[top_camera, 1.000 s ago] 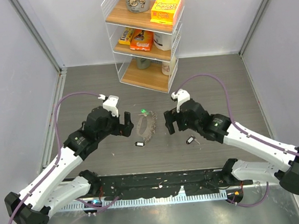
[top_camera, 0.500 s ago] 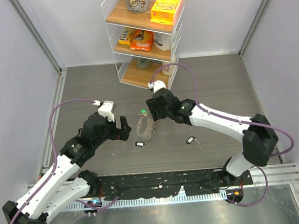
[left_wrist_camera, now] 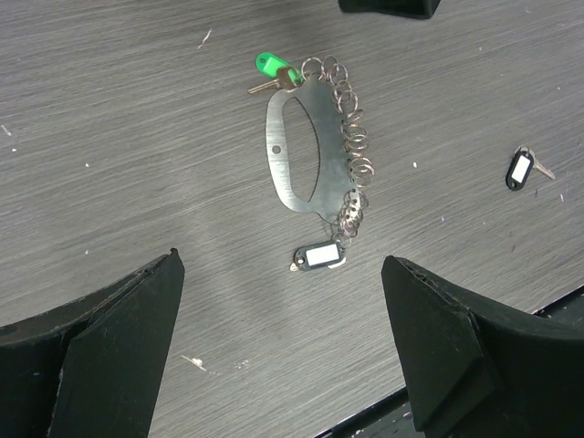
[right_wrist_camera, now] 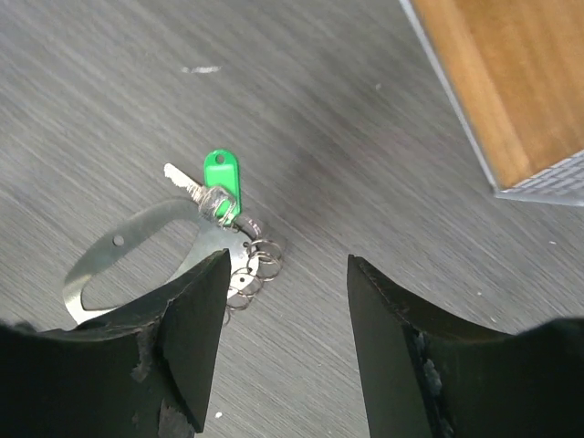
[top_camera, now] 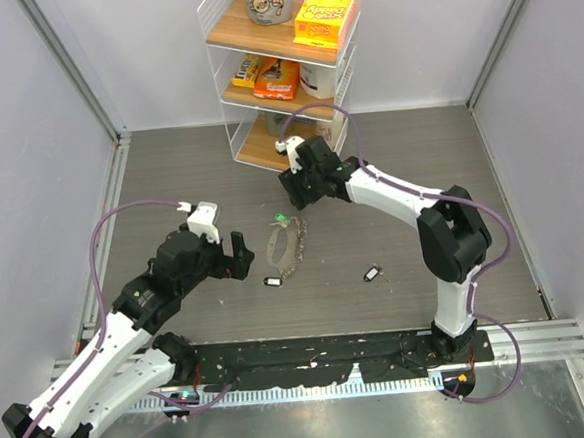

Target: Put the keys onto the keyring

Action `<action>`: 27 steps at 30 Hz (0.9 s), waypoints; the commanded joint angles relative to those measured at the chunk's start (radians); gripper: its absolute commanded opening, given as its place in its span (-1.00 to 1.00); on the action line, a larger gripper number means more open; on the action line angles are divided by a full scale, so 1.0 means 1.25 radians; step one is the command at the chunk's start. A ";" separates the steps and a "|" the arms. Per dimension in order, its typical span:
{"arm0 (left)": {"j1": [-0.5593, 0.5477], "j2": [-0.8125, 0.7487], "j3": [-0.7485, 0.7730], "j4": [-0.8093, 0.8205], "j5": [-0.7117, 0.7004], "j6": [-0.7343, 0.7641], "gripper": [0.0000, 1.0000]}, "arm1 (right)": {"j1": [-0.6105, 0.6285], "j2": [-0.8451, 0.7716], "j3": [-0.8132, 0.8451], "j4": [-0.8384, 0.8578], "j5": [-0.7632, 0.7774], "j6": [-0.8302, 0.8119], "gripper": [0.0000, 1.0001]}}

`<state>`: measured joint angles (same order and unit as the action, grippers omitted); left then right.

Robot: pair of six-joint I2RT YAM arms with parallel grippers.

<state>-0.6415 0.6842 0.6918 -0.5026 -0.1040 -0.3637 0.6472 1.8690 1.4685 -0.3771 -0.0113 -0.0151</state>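
Observation:
The keyring (top_camera: 286, 247) is a flat grey metal loop with a row of small rings and a green tag (top_camera: 281, 220) at its far end. It shows whole in the left wrist view (left_wrist_camera: 306, 169). One key with a dark tag (top_camera: 272, 280) lies at the keyring's near end (left_wrist_camera: 319, 256). The other key (top_camera: 373, 271) lies apart to the right (left_wrist_camera: 521, 170). My left gripper (top_camera: 242, 257) is open and empty, left of the keyring. My right gripper (top_camera: 290, 194) is open and empty, just beyond the green tag (right_wrist_camera: 220, 173), above the rings (right_wrist_camera: 254, 265).
A white wire shelf (top_camera: 284, 74) with wooden boards, snack boxes and cups stands at the back, close behind my right gripper; its bottom board shows in the right wrist view (right_wrist_camera: 511, 82). Grey walls close in both sides. The arms' base rail (top_camera: 312, 363) runs along the near edge.
My right arm has swung from the right of the keyring to the far side, near the shelf and the green tag. My left gripper has drawn back a little to the left.

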 commanded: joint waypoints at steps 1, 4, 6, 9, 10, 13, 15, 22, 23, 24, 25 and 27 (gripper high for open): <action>-0.002 -0.015 -0.006 0.014 0.006 -0.004 0.96 | -0.002 0.023 0.030 -0.020 -0.104 -0.086 0.21; -0.003 -0.010 -0.005 0.018 0.006 -0.002 0.96 | -0.015 0.039 0.025 -0.014 -0.121 -0.087 0.15; -0.003 -0.003 -0.006 0.019 0.010 0.000 0.96 | -0.016 0.051 0.023 -0.014 -0.117 -0.091 0.13; -0.002 0.005 -0.007 0.025 0.013 -0.001 0.96 | -0.016 0.073 0.022 -0.006 -0.115 -0.089 0.09; -0.003 0.006 -0.007 0.028 0.014 -0.001 0.96 | -0.016 0.079 0.024 0.000 -0.115 -0.086 0.07; -0.002 0.011 -0.005 0.029 0.017 0.001 0.96 | -0.017 0.104 0.038 0.002 -0.119 -0.082 0.02; -0.002 0.012 -0.006 0.028 0.017 0.000 0.96 | -0.021 0.116 0.047 0.002 -0.131 -0.081 0.02; -0.003 0.011 -0.011 0.029 0.017 0.000 0.96 | -0.038 0.154 0.072 0.003 -0.193 -0.090 0.16; -0.003 0.012 -0.011 0.028 0.017 0.001 0.96 | -0.037 0.158 0.071 0.005 -0.196 -0.090 0.17; -0.002 0.012 -0.011 0.028 0.017 0.001 0.97 | -0.039 0.159 0.071 0.005 -0.202 -0.091 0.17; -0.003 0.012 -0.011 0.029 0.018 0.000 0.97 | -0.042 0.159 0.067 0.003 -0.206 -0.091 0.18; -0.002 0.012 -0.011 0.030 0.019 0.000 0.97 | -0.045 0.165 0.065 0.003 -0.219 -0.092 0.19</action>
<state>-0.6415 0.7010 0.6815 -0.5018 -0.0864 -0.3630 0.6014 2.0769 1.5146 -0.3965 -0.2310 -0.1146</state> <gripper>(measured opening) 0.985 0.592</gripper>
